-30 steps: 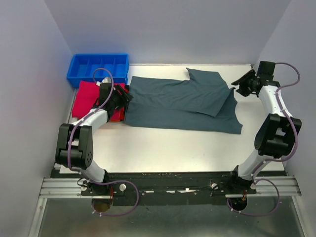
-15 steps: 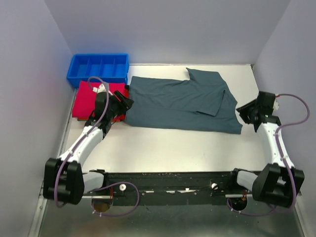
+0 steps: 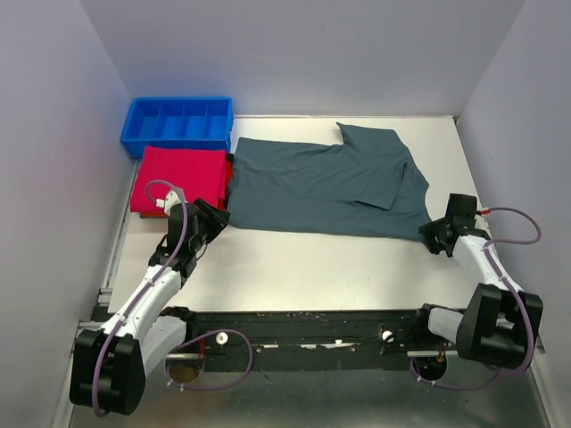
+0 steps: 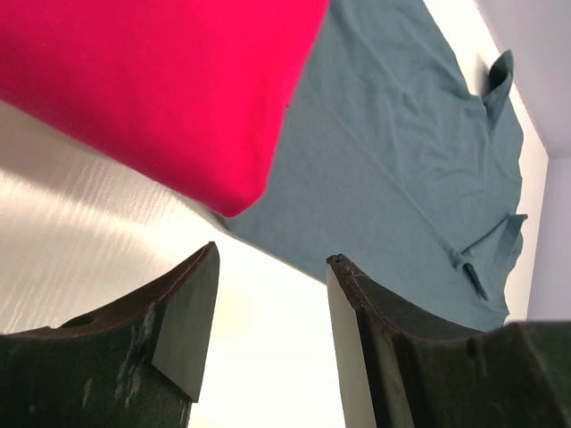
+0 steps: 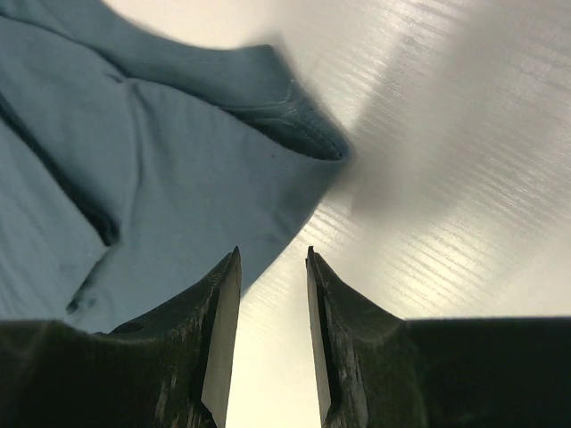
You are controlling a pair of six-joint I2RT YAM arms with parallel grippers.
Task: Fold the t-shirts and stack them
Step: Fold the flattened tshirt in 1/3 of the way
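1 grey t-shirt [image 3: 321, 183] spread, red t-shirt [image 3: 178, 174] folded, left gripper [image 4: 270, 263] and right gripper [image 5: 272, 259] jaws apart

The dark slate grey-blue t-shirt [image 3: 312, 192] lies flat and partly folded across the far middle. A folded-over panel lies on its right half, and a sleeve points toward the far edge. The bright red-magenta t-shirt [image 3: 178, 176] lies to its left as a neat folded rectangle, and their edges meet.
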